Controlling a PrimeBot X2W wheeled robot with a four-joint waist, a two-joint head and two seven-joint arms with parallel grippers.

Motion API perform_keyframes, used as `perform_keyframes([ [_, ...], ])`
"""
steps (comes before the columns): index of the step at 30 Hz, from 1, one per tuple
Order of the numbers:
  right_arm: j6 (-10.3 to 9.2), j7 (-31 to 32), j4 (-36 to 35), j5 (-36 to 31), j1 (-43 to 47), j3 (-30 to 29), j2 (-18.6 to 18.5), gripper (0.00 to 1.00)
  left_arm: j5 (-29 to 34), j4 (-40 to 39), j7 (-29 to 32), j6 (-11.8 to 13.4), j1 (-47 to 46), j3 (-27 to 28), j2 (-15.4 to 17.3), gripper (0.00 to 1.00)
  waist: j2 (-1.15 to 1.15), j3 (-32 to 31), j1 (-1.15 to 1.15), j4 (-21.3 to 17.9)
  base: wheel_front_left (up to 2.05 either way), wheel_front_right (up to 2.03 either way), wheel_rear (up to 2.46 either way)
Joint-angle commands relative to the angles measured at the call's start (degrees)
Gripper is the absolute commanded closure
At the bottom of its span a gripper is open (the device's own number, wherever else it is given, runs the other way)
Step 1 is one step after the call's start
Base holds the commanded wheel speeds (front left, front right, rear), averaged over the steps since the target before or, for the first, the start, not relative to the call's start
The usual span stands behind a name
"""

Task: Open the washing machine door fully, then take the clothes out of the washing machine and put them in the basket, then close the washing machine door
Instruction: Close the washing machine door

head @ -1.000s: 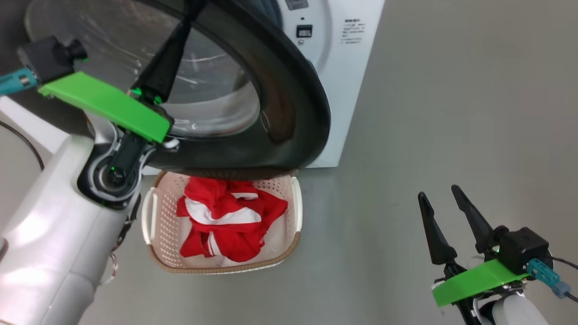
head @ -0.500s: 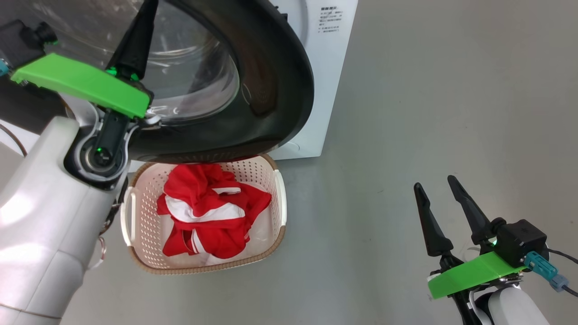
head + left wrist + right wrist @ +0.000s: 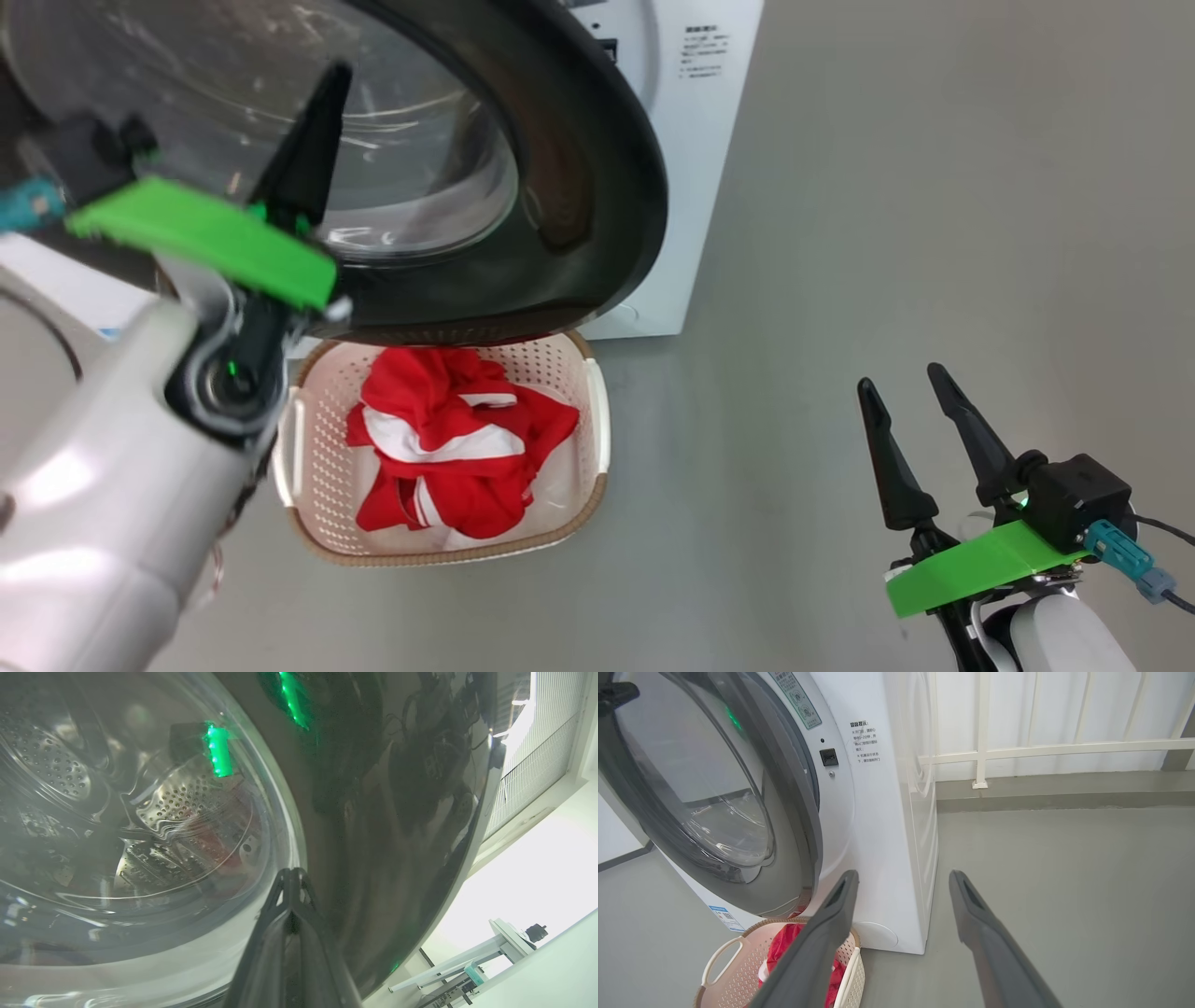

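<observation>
- Plain grey floor, with the white washing machine standing on it.
- The left end effector has its fingers pressed together, tips at the washing machine door where glass meets black rim, probably touching. Reads like a closing shove.
- The right end effector is spread, parked clear of the swing.
- The clothes sit in the basket under the door, so unloading looks done.

1. Left of the basket, the left forearm is glossy white, with a dark round wrist joint showing a small green light.
2. It carries a bright green plate, a black camera block and a teal connector.
3. The left pincer has long, dark, tapered fingers.
4. Right of the basket, the right pincer looks alike, with a green bracket, black cube, teal plug and thin dark cable.
</observation>
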Motion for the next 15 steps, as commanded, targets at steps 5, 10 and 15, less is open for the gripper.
perform_keyframes([
  [5, 0.28, -0.4, -1.1, -0.3, 0.1, 0.8, -0.6, 0.0, 1.6, -2.3, -2.8, -0.4, 4.3, 0.3, 3.3, 0.82, 0.0, -1.6, 0.0, 2.3, 0.0, 0.0, 0.0],
  [10, 0.28, -0.4, -1.0, -0.2, 1.0, 0.9, -0.9, 0.0, 4.4, -2.5, -3.5, -0.4, 8.7, 0.0, 4.0, 0.51, 0.0, -2.8, 0.0, 3.4, 0.0, 0.0, 0.0],
  [15, 0.28, -0.4, -1.0, 0.0, 2.0, 0.8, -1.2, 0.0, 9.4, -3.1, -3.5, -0.4, 14.0, 3.9, 4.1, 0.17, 0.0, -3.7, 0.0, 4.0, 0.0, 0.0, 0.0],
])
